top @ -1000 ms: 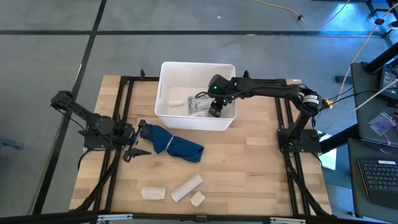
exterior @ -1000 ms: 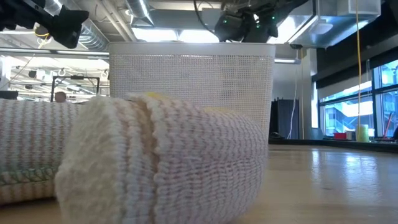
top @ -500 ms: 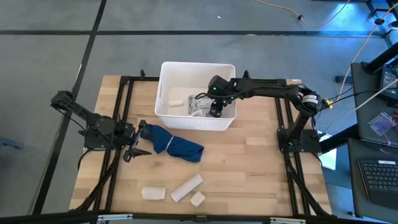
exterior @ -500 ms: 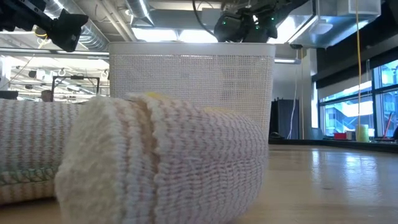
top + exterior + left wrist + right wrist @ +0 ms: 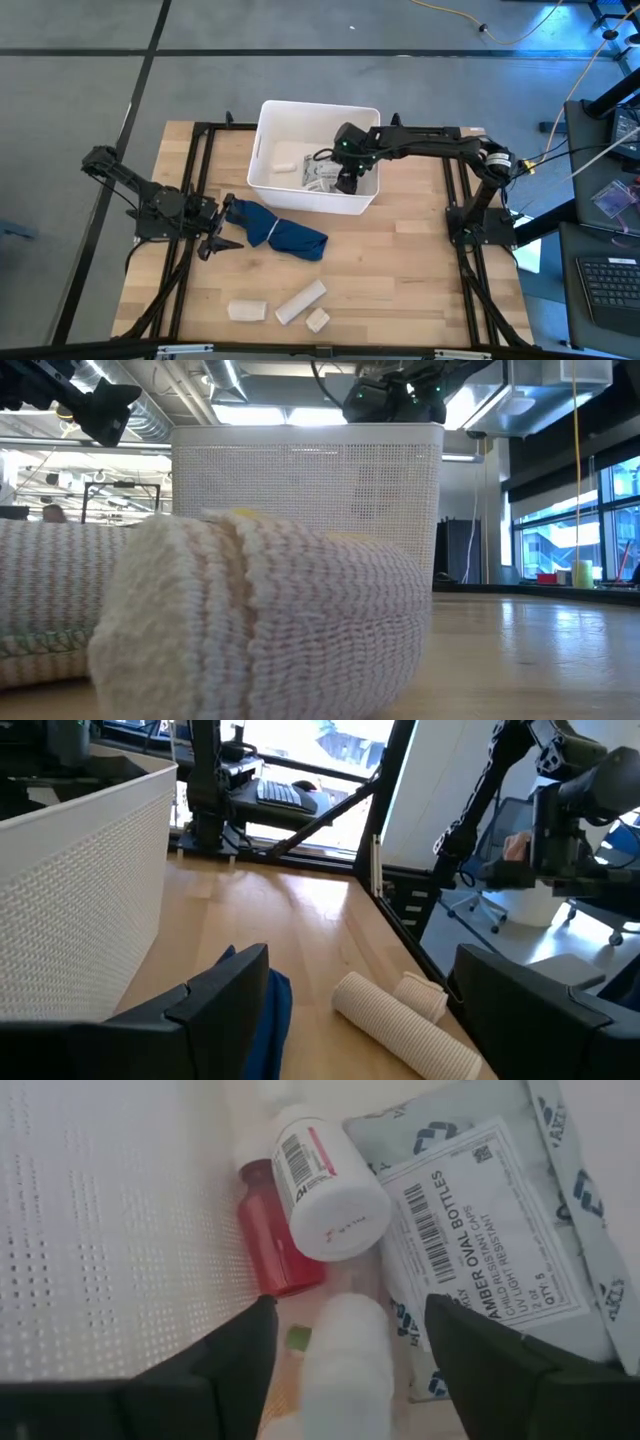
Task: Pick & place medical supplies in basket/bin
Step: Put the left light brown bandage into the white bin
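The white tub (image 5: 266,150) stands at the table's far middle, and its mesh wall (image 5: 310,490) fills the low view. My right gripper (image 5: 345,182) reaches down into it, open. In the right wrist view its fingers (image 5: 348,1308) stand either side of a white vial (image 5: 345,1355) with a gap on both sides. On the tub floor lie a white labelled vial (image 5: 330,1190), a red vial (image 5: 270,1245) and the grey packet (image 5: 490,1240). My left gripper (image 5: 218,236) waits open at the table's left by the blue cloth (image 5: 280,232). Beige bandage pieces (image 5: 301,301) lie near the front edge.
Three beige pieces (image 5: 246,311) (image 5: 318,320) in all sit by the near edge, and one roll (image 5: 260,620) fills the low view's foreground. The left wrist view shows a roll (image 5: 390,1020) on bare wood and the tub wall (image 5: 80,890). Black frame rails run along both table sides.
My right gripper has edged a little toward the tub's near wall, and the tub itself has shifted slightly with it. The left arm and the items on the table have stayed put.
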Available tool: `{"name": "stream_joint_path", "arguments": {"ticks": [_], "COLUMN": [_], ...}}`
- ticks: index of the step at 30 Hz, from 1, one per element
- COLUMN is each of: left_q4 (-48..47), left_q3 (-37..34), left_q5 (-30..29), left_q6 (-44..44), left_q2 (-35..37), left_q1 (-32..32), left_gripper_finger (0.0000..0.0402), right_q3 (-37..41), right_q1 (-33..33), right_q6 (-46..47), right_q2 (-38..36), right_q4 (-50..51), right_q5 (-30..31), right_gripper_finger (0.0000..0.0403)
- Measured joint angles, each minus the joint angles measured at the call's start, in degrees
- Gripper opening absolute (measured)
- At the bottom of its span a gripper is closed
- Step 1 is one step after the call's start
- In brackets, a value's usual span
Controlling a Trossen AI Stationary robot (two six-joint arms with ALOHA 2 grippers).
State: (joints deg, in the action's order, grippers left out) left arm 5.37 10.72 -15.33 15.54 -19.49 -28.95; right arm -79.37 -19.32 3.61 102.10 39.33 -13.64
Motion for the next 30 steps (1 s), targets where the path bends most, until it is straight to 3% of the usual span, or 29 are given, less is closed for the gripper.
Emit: {"name": "stream_joint_path", "arguments": {"ticks": [5, 10, 15, 20, 25, 30], "left_q4": [0.00, 0.02, -0.02, 0.72, 0.87, 1.29], "left_q3": [0.00, 0.00, -0.02, -0.02, -0.02, -0.02], "left_q5": [0.00, 0.00, 0.00, -0.10, 1.17, 1.53], "left_q6": [0.51, 1.57, 2.30, 5.01, 5.64, 4.47], "left_q2": [0.00, 0.00, -0.02, -0.02, -0.04, -2.35], "left_q1": [0.00, 0.00, 0.02, 0.06, 0.29, 0.28], "left_gripper_finger": [0.0311, 0.0311, 0.0311, 0.0311, 0.0311, 0.0310], "right_q3": [-1.07, -8.35, -15.53, -16.64, -8.71, 8.08], "right_q1": [0.18, 0.77, 5.47, 14.32, 25.72, 36.85], "right_q6": [-0.81, 1.78, 2.02, 0.64, 4.03, 12.37], "right_q2": [-0.24, -2.17, -5.20, -9.53, -14.86, -20.60], "right_q4": [1.11, 3.70, 4.58, 8.05, 7.78, -8.68], "right_q5": [0.48, 1.39, 11.45, 19.50, 19.56, 22.50], "right_gripper_finger": [0.0272, 0.0277, 0.0277, 0.0277, 0.0277, 0.0277]}}
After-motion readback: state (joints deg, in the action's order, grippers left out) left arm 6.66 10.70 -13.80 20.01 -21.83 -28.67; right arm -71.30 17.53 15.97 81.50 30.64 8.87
